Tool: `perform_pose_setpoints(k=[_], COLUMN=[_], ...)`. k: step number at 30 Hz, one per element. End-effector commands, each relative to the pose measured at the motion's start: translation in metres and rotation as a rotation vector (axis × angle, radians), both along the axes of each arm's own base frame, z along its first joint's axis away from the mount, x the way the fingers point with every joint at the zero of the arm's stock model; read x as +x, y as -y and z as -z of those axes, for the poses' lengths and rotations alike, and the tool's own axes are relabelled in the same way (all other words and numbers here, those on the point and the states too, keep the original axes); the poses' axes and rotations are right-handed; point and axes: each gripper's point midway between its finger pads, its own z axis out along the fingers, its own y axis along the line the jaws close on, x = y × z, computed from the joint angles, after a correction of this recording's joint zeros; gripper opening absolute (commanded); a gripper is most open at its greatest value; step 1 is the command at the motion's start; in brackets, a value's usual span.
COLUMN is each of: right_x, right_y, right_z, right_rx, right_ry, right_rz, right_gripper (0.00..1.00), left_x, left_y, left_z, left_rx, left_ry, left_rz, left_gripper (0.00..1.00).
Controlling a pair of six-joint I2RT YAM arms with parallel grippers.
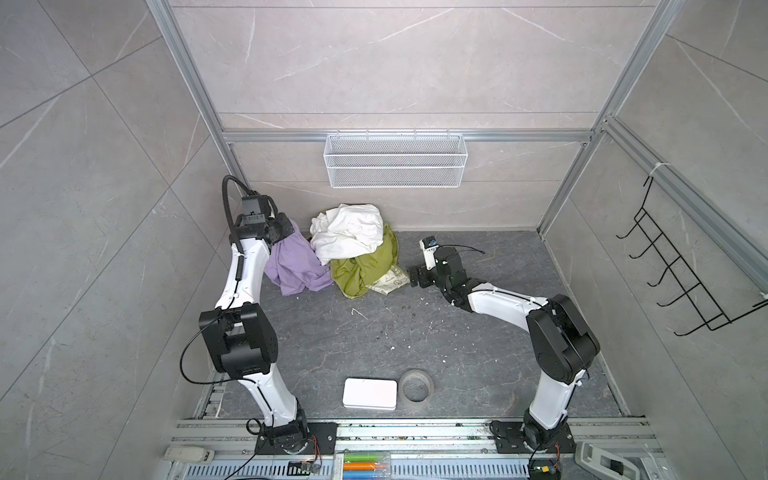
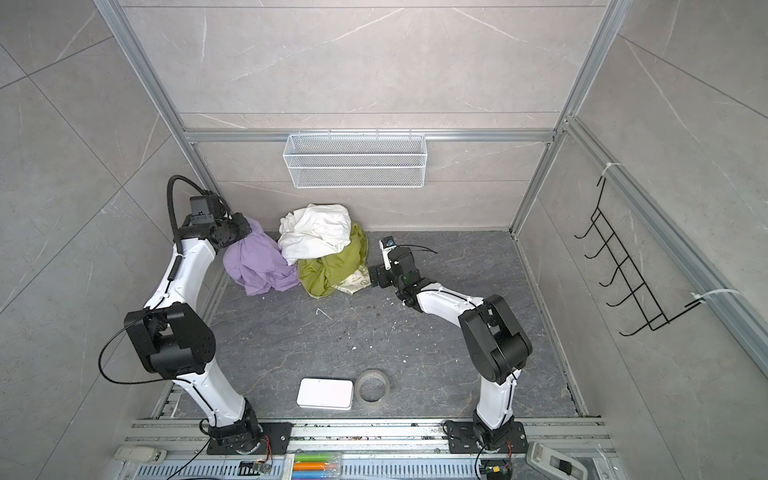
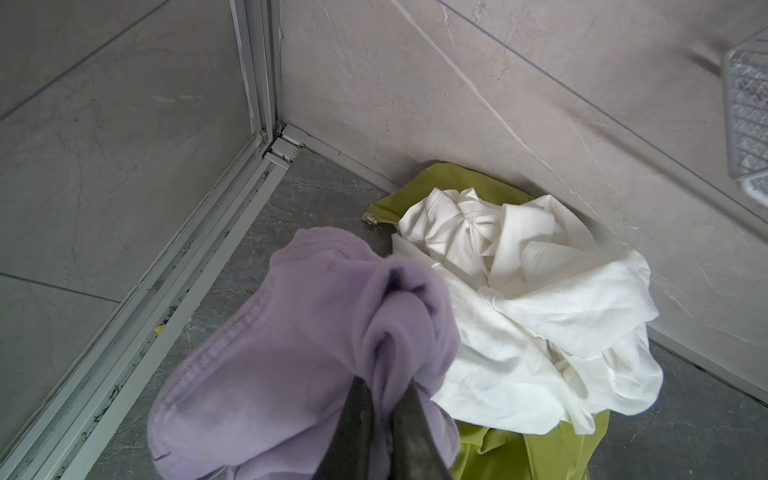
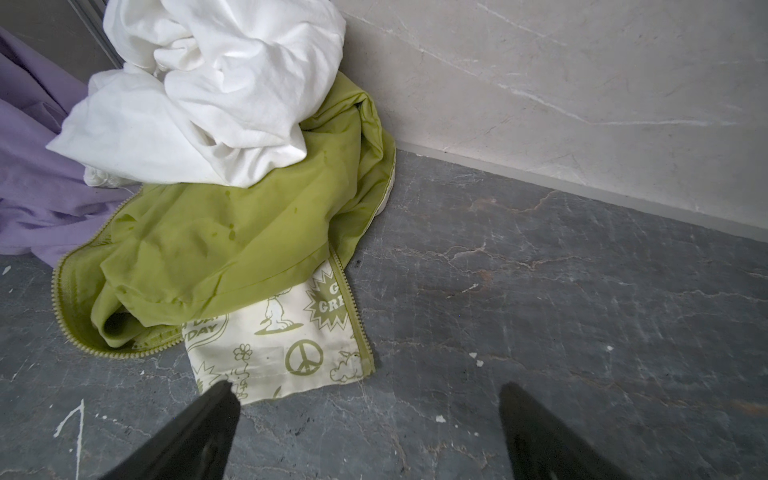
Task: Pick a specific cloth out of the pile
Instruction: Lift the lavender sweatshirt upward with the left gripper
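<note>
The lavender cloth (image 1: 293, 266) (image 2: 257, 266) hangs from my left gripper (image 1: 286, 233) (image 2: 246, 231) at the far-left corner, its lower part trailing on the floor beside the pile. In the left wrist view the left gripper (image 3: 388, 378) is shut, with a bunched fold of the cloth (image 3: 270, 353) pinched between its fingers. The pile (image 1: 353, 249) lies against the back wall: a white cloth (image 1: 349, 232) (image 4: 208, 91) on an olive-green cloth (image 1: 365, 270) (image 4: 232, 232) with a cream printed piece (image 4: 286, 345). My right gripper (image 1: 411, 277) (image 4: 365, 390) stands open and empty, low over the floor right of the pile.
A white wire basket (image 1: 395, 160) hangs on the back wall above the pile. A black hook rack (image 1: 681, 274) is on the right wall. Near the front edge lie a white flat box (image 1: 370, 394) and a tape roll (image 1: 417, 386).
</note>
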Motion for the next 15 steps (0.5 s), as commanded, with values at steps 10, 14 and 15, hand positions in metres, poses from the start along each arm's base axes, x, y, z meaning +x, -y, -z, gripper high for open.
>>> perform_pose_setpoints(k=[10, 14, 15], right_x=[-0.005, -0.007, -0.007], right_y=[-0.01, -0.012, -0.012], right_z=[-0.033, -0.034, -0.035], right_rx=[0.063, 0.069, 0.069], right_ry=[0.06, 0.065, 0.067], right_rz=[-0.028, -0.036, -0.037], right_gripper=[1.0, 1.0, 1.0], left_x=[-0.015, -0.017, -0.018], left_y=[0.011, 0.016, 0.017], left_z=[-0.082, -0.086, -0.089], left_rx=[-0.025, -0.043, -0.047], left_ry=[0.205, 0.216, 0.221], left_rz=[0.038, 0.055, 0.06], left_gripper=[0.0, 0.0, 0.0])
